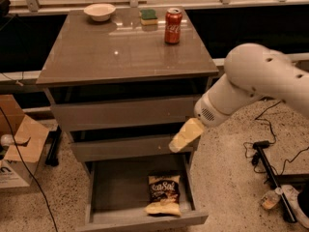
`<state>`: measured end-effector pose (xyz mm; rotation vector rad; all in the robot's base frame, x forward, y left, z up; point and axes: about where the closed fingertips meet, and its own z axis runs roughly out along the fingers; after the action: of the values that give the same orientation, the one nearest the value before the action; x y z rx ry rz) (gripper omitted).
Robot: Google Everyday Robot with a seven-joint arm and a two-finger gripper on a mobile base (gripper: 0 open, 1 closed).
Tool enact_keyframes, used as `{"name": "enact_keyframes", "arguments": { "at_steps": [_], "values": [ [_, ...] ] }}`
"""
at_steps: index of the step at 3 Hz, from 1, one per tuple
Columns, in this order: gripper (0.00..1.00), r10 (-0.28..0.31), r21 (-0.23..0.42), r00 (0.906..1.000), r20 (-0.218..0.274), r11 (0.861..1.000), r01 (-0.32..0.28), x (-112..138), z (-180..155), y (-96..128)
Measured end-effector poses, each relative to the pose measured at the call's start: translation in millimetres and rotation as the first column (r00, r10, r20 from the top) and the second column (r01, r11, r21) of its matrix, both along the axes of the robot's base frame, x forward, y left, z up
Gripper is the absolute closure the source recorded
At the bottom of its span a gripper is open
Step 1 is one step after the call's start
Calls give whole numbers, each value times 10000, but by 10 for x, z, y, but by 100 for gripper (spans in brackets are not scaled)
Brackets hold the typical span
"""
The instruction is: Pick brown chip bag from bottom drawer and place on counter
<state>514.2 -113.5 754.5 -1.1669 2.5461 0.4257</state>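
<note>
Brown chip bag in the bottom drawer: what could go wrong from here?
The pincer hangs by the grey-brown middle drawer, above the crinkly brown chip bag; descending, it may clip that drawer's front. The bag lies flat near the right wall of the deep grey bottom drawer, leaving little room to grasp.

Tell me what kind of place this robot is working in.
Probably a robot test area in a lab or office: a lone drawer cabinet stands on a speckled floor, loose cables and a cardboard box lie around it. The gripper hangs by the middle drawer, above the open bottom drawer.
</note>
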Motion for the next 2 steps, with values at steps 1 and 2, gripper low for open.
{"name": "enact_keyframes", "arguments": {
  "at_steps": [1, 2],
  "values": [
    [0, -438, 328, 9978, -496, 9984, 454, 116, -447, 113],
    [0, -861, 1021, 9892, -1186, 9899, 984, 195, -1164, 162]
  ]
}}
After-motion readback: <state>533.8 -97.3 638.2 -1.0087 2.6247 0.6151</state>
